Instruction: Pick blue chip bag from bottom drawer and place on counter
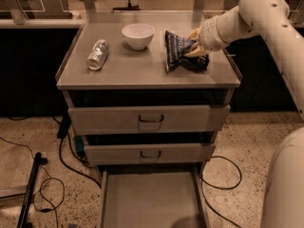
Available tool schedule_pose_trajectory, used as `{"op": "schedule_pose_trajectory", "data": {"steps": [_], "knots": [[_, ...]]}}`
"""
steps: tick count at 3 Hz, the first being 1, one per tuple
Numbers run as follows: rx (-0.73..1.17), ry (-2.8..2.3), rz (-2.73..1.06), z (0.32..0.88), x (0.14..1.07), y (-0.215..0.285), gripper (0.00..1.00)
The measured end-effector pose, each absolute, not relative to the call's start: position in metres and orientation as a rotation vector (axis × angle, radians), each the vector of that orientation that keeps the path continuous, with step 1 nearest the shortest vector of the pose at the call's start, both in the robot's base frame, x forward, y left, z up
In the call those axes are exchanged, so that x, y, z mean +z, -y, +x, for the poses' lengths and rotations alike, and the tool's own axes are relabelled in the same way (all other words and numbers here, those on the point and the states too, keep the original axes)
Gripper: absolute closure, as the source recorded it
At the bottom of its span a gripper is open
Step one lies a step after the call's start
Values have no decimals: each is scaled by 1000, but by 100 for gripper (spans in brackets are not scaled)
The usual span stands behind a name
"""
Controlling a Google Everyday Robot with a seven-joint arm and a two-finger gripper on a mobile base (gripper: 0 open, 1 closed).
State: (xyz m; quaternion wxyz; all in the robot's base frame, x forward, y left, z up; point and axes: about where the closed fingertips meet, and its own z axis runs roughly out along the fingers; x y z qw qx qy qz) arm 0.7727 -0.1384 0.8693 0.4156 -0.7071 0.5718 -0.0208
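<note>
The blue chip bag [176, 51] stands tilted on the right part of the counter [137, 70], its lower corner touching the grey top. My gripper [194, 44] reaches in from the right on the white arm and is shut on the bag's right side, one yellowish finger above and one below. The bottom drawer [149, 198] is pulled out at the foot of the cabinet, and its flat grey floor is bare.
A white bowl [138, 35] sits just left of the bag, and a crushed silver can [98, 54] lies at the counter's left. Two upper drawers with loop handles [151, 119] stand slightly ajar. Cables [223, 179] trail on the floor; a black stand [31, 194] is at lower left.
</note>
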Motion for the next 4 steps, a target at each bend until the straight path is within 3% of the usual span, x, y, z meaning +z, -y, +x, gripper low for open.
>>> {"op": "schedule_pose_trajectory", "data": {"steps": [2,3,4], "knots": [[-60,-1470,-1857,771,849,136,100],[-60,-1470,-1857,771,850,136,88],[-60,-1470,-1857,771,850,136,56]]}}
